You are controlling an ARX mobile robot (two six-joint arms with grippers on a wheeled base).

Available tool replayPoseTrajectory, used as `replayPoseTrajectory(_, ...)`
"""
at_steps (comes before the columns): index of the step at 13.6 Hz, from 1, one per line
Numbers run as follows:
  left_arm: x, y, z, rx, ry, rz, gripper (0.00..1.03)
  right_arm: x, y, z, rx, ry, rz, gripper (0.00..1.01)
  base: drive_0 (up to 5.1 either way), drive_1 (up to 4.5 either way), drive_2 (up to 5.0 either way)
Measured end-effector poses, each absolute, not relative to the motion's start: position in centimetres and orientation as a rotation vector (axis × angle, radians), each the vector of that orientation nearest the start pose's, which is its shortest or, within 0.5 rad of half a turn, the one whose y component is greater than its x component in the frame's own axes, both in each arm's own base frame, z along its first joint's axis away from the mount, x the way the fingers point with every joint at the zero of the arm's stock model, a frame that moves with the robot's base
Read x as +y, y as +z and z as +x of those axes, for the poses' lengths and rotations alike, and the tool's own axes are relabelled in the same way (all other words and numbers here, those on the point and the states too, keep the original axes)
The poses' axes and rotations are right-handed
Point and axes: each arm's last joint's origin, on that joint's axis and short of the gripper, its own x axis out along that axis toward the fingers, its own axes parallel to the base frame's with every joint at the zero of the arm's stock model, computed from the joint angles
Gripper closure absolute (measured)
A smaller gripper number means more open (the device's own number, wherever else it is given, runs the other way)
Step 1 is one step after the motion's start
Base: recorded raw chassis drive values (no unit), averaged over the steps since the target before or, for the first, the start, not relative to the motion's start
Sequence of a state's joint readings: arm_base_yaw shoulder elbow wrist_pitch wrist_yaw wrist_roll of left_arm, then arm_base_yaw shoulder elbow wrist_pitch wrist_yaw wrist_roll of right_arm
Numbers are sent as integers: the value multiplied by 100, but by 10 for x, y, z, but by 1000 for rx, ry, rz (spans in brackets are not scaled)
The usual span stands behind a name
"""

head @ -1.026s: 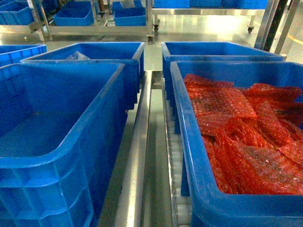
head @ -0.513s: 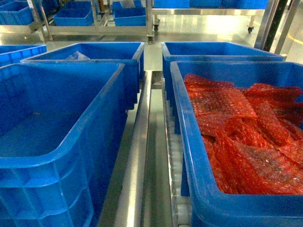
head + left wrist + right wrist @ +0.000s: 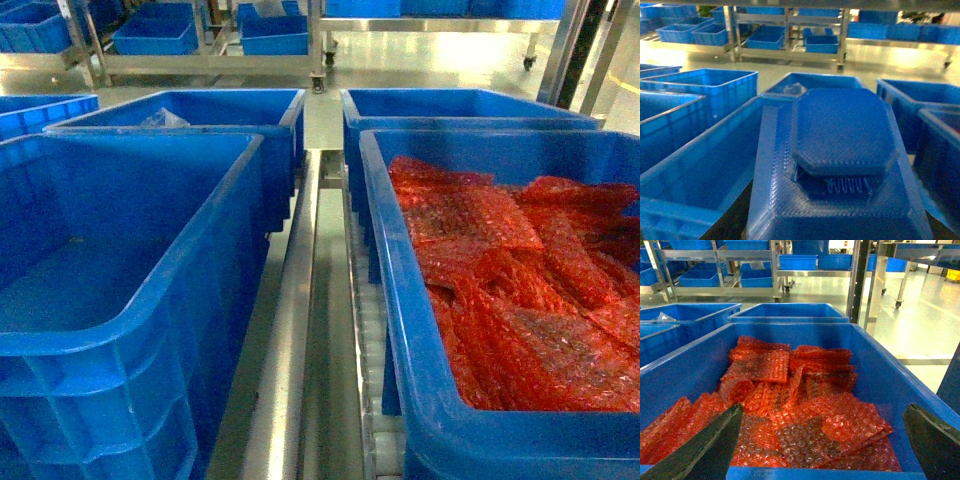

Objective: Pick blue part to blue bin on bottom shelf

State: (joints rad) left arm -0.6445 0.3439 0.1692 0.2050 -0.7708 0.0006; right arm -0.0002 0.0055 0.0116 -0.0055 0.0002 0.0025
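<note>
The blue part (image 3: 840,150), a ribbed printed piece with an octagonal top, fills the left wrist view close to the camera. It hangs over an empty blue bin (image 3: 700,170), and my left gripper is shut on it with its fingers hidden behind the part. That same empty blue bin (image 3: 110,270) stands at the left of the head view on the bottom shelf, whose steel rail (image 3: 285,330) and white rollers (image 3: 372,320) show between the bins. My right gripper (image 3: 820,445) hangs open above red bubble wrap. Neither gripper appears in the head view.
A blue bin (image 3: 400,330) full of red bubble-wrap bags (image 3: 510,280) sits at the right. Two more blue bins (image 3: 220,110) stand behind. Steel racks (image 3: 210,60) holding blue bins stand across the floor, and a rack post (image 3: 856,280) rises right of the far bin.
</note>
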Motion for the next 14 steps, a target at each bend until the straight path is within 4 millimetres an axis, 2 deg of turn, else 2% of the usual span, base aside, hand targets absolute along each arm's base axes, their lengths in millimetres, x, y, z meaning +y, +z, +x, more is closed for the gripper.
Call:
replayPoseTrajectory(1, -51, 218, 109, -50, 120, -27, 60, 0, 167, 97, -2, 0, 2, 3, 0, 0, 0)
replayPoseTrajectory(2, -50, 225, 131, -71, 141, -10, 60, 0, 167, 97, -1, 0, 2, 3, 0, 0, 0)
replayPoseTrajectory(6, -50, 208, 215, 27, 137, -8, 60, 0, 167, 97, -1, 0, 2, 3, 0, 0, 0)
replayPoseTrajectory(8, -52, 197, 235, 83, 145, -5, 60, 0, 167, 97, -1, 0, 2, 3, 0, 0, 0)
replayPoseTrajectory(10, -54, 189, 242, 106, 146, -6, 59, 0, 167, 97, -1, 0, 2, 3, 0, 0, 0)
replayPoseTrajectory(12, -55, 192, 243, 90, 165, -12, 28, 0, 167, 97, -1, 0, 2, 3, 0, 0, 0)
replayPoseTrajectory(14, -55, 193, 244, 90, 166, -12, 8, 0, 167, 97, -1, 0, 2, 3, 0, 0, 0)
